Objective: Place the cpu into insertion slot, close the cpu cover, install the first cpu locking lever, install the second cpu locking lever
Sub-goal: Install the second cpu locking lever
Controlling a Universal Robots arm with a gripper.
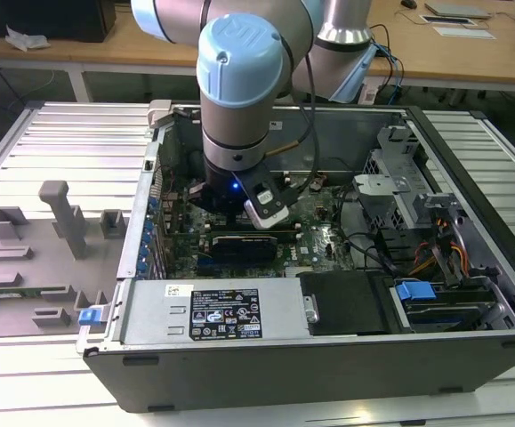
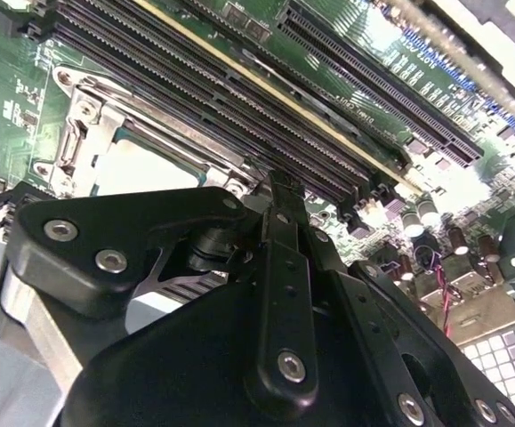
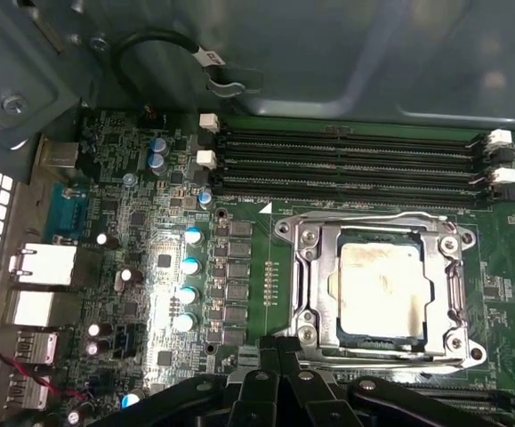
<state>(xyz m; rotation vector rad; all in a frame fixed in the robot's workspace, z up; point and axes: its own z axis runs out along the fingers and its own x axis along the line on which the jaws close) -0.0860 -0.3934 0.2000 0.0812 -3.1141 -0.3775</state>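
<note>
The cpu point(image 3: 377, 286), a silvery square chip, lies flat in the insertion slot point(image 3: 335, 331) on the green board. The cpu cover point(image 3: 309, 267), a silvery frame, lies down around it. A thin wire lever point(image 3: 373, 216) runs along the slot's edge on the memory-slot side. My gripper point(image 3: 277, 342) sits just off the slot's edge with its black fingers pressed together, holding nothing. In the second wrist view the gripper point(image 2: 277, 182) tip stands beside the cover point(image 2: 164, 133) and the cpu point(image 2: 137, 169). In the exterior view the arm point(image 1: 239, 80) reaches down into the open case.
Long black memory slots point(image 3: 346, 160) run beside the socket. Capacitors point(image 3: 190, 267) and rear ports point(image 3: 39, 267) lie on the gripper's other side. The case wall point(image 1: 470, 133), a power supply point(image 1: 221, 311) and drive bays point(image 1: 417, 213) ring the board. A grey fixture tray point(image 1: 61, 213) lies outside.
</note>
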